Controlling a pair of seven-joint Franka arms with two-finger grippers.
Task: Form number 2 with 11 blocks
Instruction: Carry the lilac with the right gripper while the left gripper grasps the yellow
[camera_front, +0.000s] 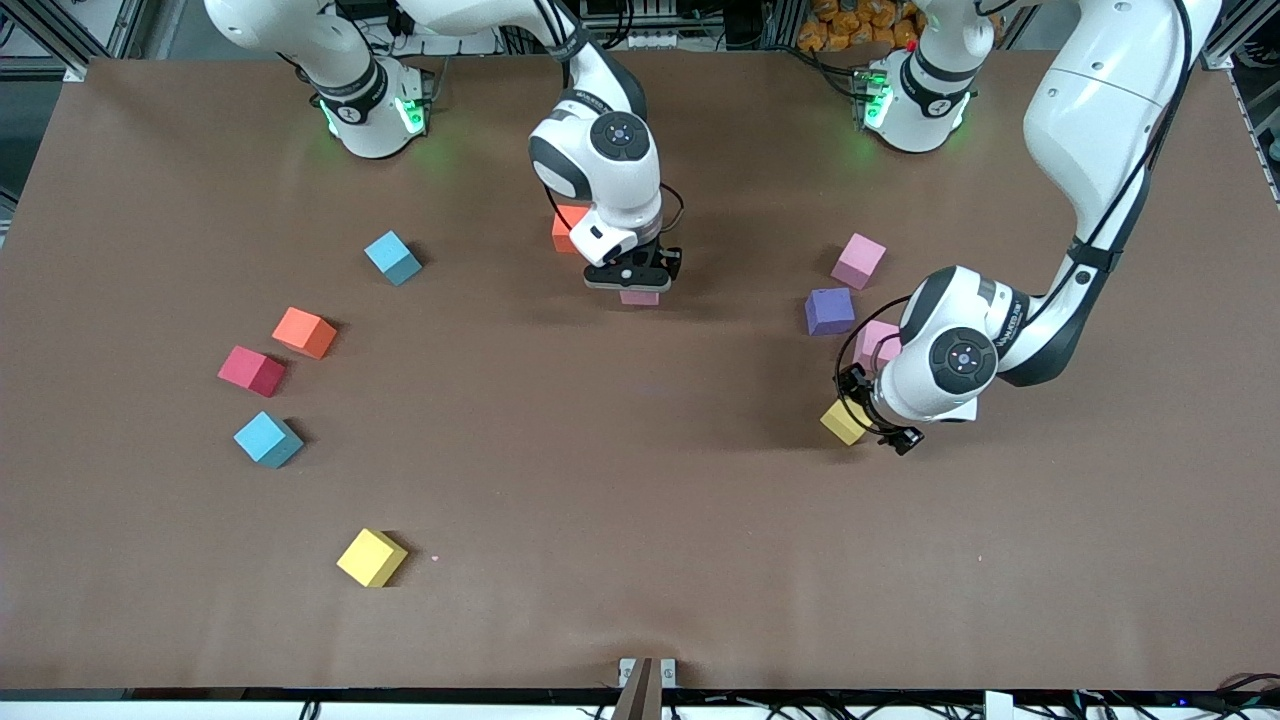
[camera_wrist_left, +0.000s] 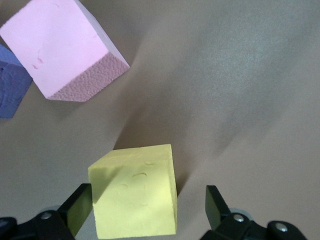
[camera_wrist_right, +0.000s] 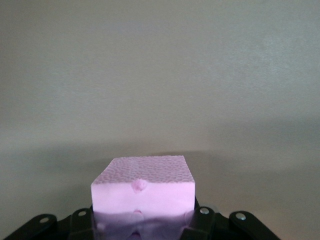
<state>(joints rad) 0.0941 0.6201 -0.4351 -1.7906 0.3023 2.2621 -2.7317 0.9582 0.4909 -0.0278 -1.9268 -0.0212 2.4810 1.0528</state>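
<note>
Counter: a wide brown sheet, bare through the middle; no part of the number 2 is laid out yet.

Right arm: reaches from its base to the middle of the counter. The right end effector is clamped on a pink block, seen in its wrist view seated between the fingers. An orange block sits just beside it, partly hidden by the wrist.

Left arm: bends down toward its own end of the counter. The left end effector stands wide open around a yellow block; in the wrist view the block lies between the fingers, closer to one than the other, and is not yet gripped.

Loose blocks, left arm's end: a pink one, a purple one and another pink one, close together.

Loose blocks, right arm's end: two light blue, one orange, one red, and one yellow nearest the front camera.

Handling: the pitted, grainy faces look like foam, so I judge the cubes light, slightly soft and not slippery. They are best taken on two flat parallel faces, squarely centred, since a corner grip would twist them.

Risk: a light cube may slide if one finger touches first.
</note>
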